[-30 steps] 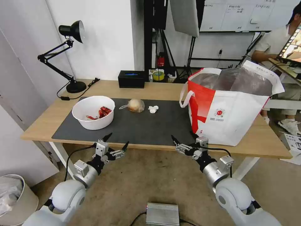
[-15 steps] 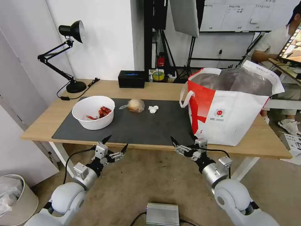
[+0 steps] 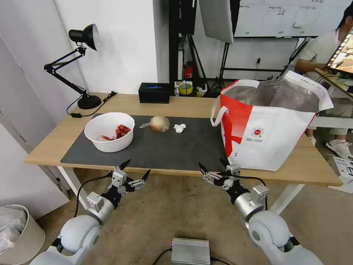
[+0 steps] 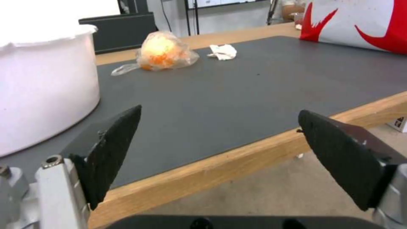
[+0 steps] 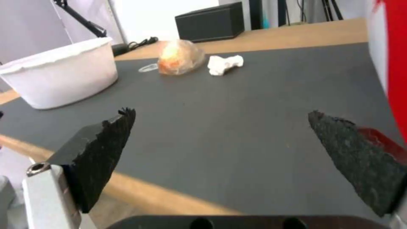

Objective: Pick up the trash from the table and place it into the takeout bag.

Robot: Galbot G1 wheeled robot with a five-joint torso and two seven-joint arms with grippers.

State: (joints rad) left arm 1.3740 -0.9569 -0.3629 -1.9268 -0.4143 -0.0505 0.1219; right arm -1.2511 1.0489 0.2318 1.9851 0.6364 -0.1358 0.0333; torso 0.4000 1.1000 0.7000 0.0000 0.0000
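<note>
On the dark grey mat of the table (image 3: 55, 145) lie a white bowl (image 3: 109, 131) holding red shells, a clear bag with a tan lump (image 3: 159, 123) and a small crumpled white tissue (image 3: 179, 127). The takeout bag (image 3: 270, 127), white and red with foil lining, stands open at the table's right end. My left gripper (image 3: 135, 168) hovers open just off the front edge, below the bowl. My right gripper (image 3: 212, 165) is open too, by the front edge near the takeout bag's lower left corner. In the wrist views the bowl (image 4: 42, 86), lump bag (image 4: 163, 52) (image 5: 178, 57) and tissue (image 4: 222, 52) (image 5: 224, 64) lie ahead.
A black desk lamp (image 3: 82, 66) stands at the table's back left, with a black box (image 3: 154, 92) along the back edge and a tape roll (image 3: 185, 88) beyond it. A grey bin (image 3: 16, 233) sits on the floor at left, a metal box (image 3: 190, 251) between my arms.
Both grippers have drifted slightly: the left a little lower, the right a little to the left and down. The objects on the table have not moved.
</note>
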